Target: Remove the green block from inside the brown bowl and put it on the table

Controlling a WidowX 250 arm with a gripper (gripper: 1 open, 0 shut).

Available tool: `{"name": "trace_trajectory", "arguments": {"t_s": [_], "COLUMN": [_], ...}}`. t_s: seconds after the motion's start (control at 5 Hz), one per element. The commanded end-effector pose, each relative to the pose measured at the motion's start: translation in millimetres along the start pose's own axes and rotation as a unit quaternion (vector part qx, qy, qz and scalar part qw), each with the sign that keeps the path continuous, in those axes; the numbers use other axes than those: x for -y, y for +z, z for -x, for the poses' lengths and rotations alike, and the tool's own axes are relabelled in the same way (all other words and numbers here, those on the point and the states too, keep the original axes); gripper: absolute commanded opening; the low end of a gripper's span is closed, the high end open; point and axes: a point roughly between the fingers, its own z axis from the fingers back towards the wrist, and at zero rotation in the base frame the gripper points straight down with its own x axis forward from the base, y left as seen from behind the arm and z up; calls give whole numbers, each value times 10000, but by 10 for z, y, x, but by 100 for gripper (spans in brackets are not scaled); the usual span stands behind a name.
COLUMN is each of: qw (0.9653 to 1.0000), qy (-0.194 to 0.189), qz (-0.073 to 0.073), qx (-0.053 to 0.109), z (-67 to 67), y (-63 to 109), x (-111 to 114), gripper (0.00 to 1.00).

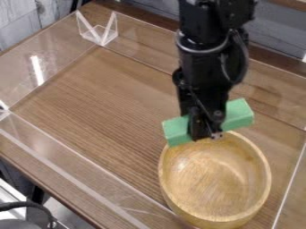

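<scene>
The green block point(182, 131) hangs in the air over the far-left rim of the brown bowl point(216, 183), clamped across its middle by my gripper point(206, 132), which points straight down. The black fingers point(199, 121) cover the block's centre, and its two green ends stick out on either side. The bowl's light wooden hollow below is empty. The table point(102, 103) lies bare to the left of the bowl.
Low clear acrylic walls point(54, 49) run around the tabletop. A small clear triangular stand point(98, 29) sits at the far left corner. The bowl stands near the front right edge.
</scene>
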Motion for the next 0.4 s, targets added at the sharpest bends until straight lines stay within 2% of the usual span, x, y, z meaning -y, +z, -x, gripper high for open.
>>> {"name": "trace_trajectory", "arguments": {"t_s": [0.0, 0.2], "qw": [9993, 9989], "qy": [120, 192], "qz": [-238, -338], "qx": [244, 256], "z": [-17, -20], "y": [148, 176], "x": [-127, -133], "gripper": [0, 0]}}
